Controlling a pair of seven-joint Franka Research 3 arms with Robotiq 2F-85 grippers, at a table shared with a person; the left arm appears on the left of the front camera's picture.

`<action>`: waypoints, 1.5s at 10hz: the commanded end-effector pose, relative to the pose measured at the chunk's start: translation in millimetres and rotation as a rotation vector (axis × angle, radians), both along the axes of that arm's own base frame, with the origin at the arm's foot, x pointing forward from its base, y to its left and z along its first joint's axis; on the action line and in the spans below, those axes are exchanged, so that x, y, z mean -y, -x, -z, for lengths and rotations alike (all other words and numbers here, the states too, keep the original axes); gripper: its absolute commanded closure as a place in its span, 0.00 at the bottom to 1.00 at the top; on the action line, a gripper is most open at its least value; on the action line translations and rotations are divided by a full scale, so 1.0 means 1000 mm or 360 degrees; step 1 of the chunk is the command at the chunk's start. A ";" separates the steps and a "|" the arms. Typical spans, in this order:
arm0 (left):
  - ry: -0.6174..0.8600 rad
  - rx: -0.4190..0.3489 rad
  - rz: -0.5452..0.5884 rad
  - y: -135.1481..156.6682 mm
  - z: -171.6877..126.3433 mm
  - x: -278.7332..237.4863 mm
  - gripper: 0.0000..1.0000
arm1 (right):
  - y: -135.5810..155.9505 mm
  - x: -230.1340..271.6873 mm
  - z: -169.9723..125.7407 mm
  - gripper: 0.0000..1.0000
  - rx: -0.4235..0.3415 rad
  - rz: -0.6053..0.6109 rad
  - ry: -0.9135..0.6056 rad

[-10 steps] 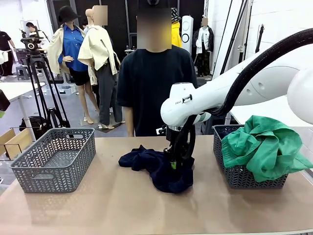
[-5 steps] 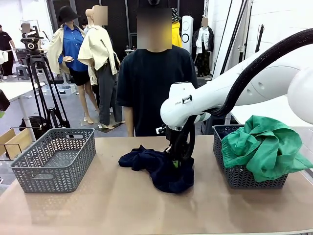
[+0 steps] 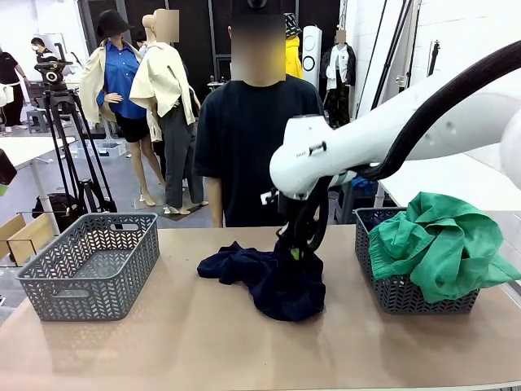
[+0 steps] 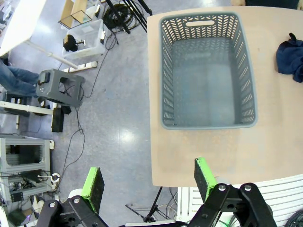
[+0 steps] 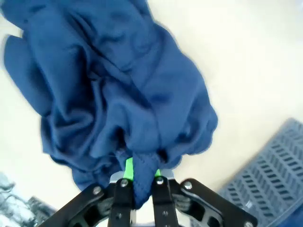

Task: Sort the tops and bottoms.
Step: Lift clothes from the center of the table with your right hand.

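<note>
Right jaws: the right gripper is pinched tight on a fold of the crumpled dark blue cloth garment; in the front view this gripper sits just right of the middle of the frame.
Left jaws: the left gripper is spread wide and holds nothing, at the bottom of its wrist view.
Blue garment: it lies in a heap in the middle of the light brown table, and its right end is pulled up a little into the right gripper.
Left basket: the grey plastic basket with a pattern of holes stands at the lower left of the front view, with nothing in it.
Right basket: a second grey plastic basket stands at the lower right, with a bunched bright green cloth garment spilling over its rim.
Person: a person in a black T-shirt stands at the far side of the table, in the upper middle.
</note>
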State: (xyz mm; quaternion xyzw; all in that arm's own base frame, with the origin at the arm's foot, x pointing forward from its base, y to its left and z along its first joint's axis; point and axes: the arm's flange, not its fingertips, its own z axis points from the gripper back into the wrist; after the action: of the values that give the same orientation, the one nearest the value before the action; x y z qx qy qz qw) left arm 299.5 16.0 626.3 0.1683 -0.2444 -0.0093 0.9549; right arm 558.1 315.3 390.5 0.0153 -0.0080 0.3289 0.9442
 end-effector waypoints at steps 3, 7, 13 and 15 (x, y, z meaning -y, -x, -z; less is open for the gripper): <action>-0.0009 0.0008 0.0007 0.000 -0.001 -0.003 0.00 | -0.004 0.035 -0.144 1.00 0.0218 -0.0188 -0.0043; -0.0009 0.0008 0.0007 0.000 -0.001 -0.003 0.00 | -0.007 0.031 -0.325 1.00 0.0413 -0.0446 -0.0151; -0.0009 0.0008 0.0007 0.000 -0.001 -0.003 0.00 | 0.005 0.015 -0.532 1.00 0.0509 -0.0400 -0.0184; -0.0009 0.0008 0.0007 0.000 -0.001 -0.003 0.00 | 0.012 0.004 -0.561 1.00 0.0557 -0.0370 -0.0174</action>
State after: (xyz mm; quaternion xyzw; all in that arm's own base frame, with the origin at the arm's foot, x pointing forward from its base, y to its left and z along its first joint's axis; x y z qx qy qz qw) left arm 299.2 15.9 626.7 0.1686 -0.2450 -0.0092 0.9547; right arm 476.9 267.6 845.1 0.0243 -0.1844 0.4482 0.8744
